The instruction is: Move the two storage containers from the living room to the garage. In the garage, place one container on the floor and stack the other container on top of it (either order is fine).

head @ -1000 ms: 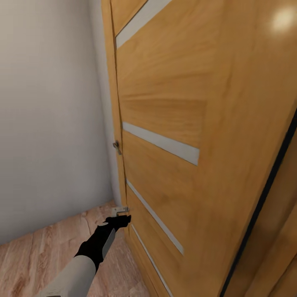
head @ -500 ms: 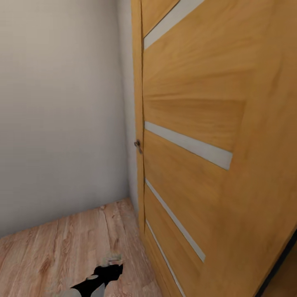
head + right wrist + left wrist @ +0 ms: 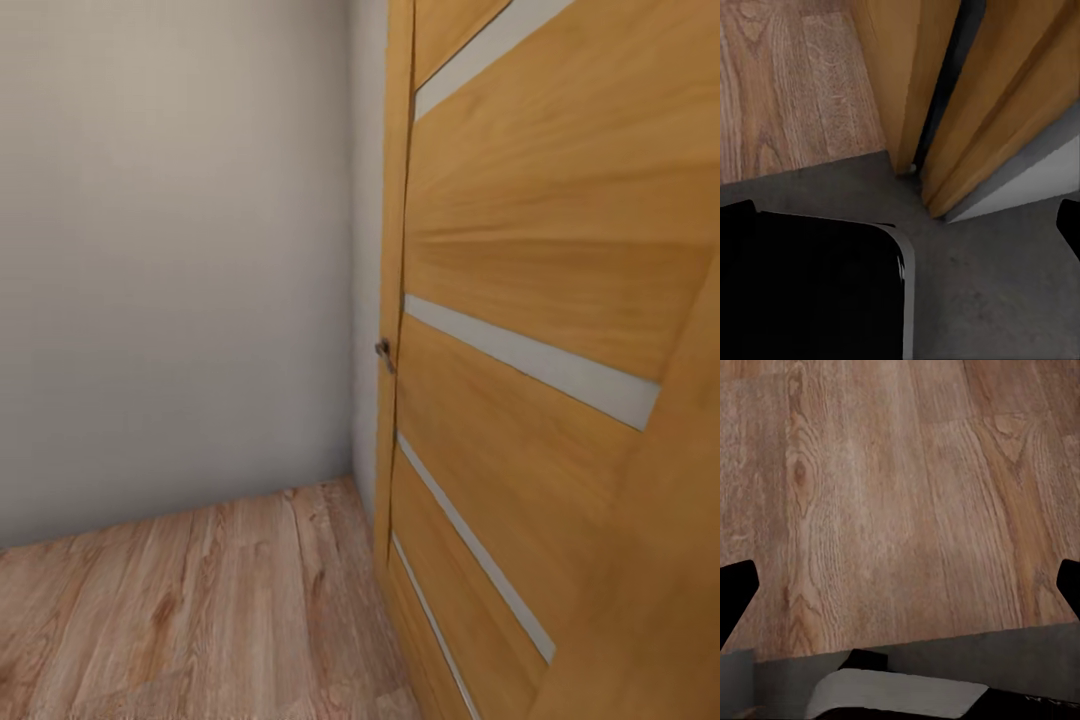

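Both red-orange storage containers are out of view. The orange-brown door (image 3: 540, 250) with frosted stripes stands close on the right of the head view, with its small metal handle (image 3: 384, 352) at its left edge. My left gripper (image 3: 900, 592) hangs open over light wood planks (image 3: 885, 495), its black fingertips (image 3: 735, 585) wide apart and holding nothing. My right gripper (image 3: 900, 225) is open and empty above dark grey concrete floor (image 3: 1005, 285), at the foot of the door (image 3: 907, 67).
A plain pale wall (image 3: 170, 250) meets the door in a corner, with wood plank floor (image 3: 200, 610) below. In the right wrist view, the door's bottom edge sits next to its wooden frame (image 3: 1020, 90), and my black base (image 3: 802, 292) is close by.
The head view has swung, so the door and its handle now sit further right in the picture. My left arm has dropped out of the head view.
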Robot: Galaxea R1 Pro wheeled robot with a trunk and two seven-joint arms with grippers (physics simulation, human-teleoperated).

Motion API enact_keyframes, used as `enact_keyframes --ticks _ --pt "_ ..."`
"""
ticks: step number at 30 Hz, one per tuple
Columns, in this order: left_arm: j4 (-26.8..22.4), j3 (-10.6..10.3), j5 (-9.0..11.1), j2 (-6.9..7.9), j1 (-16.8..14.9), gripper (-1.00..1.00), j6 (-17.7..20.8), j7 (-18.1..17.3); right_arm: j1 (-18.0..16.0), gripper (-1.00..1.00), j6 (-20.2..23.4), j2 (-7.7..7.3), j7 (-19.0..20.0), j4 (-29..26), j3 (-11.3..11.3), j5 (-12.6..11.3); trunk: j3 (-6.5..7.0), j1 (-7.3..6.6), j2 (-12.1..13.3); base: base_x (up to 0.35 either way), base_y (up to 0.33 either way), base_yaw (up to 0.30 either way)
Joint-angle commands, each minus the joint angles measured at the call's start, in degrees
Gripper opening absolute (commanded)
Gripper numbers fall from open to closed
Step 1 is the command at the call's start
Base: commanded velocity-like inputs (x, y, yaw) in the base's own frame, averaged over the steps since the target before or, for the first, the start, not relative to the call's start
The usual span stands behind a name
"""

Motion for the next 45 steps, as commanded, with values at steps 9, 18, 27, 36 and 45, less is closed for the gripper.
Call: enact_keyframes --ticks 9,18,27,36,45 --pt "0.2 0.1 -0.5 0.6 5.3 1.0 -17.0 1.1 -0.1 1.0 -0.1 -0.01 -0.4 0.1 -0.1 0.0 -0.03 0.0 0.0 0.0 0.0 0.299" --pt "0.1 0.1 -0.6 1.28 6.0 1.0 -16.4 0.8 -0.2 1.0 -0.1 -0.01 -0.5 0.1 -0.1 0.0 -0.03 0.0 0.0 0.0 0.0 0.299" --pt "0.1 -0.1 -0.7 0.44 6.0 1.0 -10.6 0.5 -0.2 1.0 -0.1 -0.01 0.0 0.0 -0.1 0.1 -0.03 0.0 0.0 0.0 0.0 0.299" --pt "0.0 -0.2 -0.7 0.55 5.9 1.0 -10.6 0.6 -0.2 1.0 -0.1 -0.01 0.1 0.0 -0.1 0.1 -0.03 0.0 0.0 0.0 0.0 0.202" --pt "-1.5 -0.4 -0.3 0.46 5.9 1.0 -10.6 1.0 -0.8 1.0 1.0 -0.01 -0.4 -6.9 0.0 0.0 -0.03 0.0 0.0 0.0 0.0 0.007"
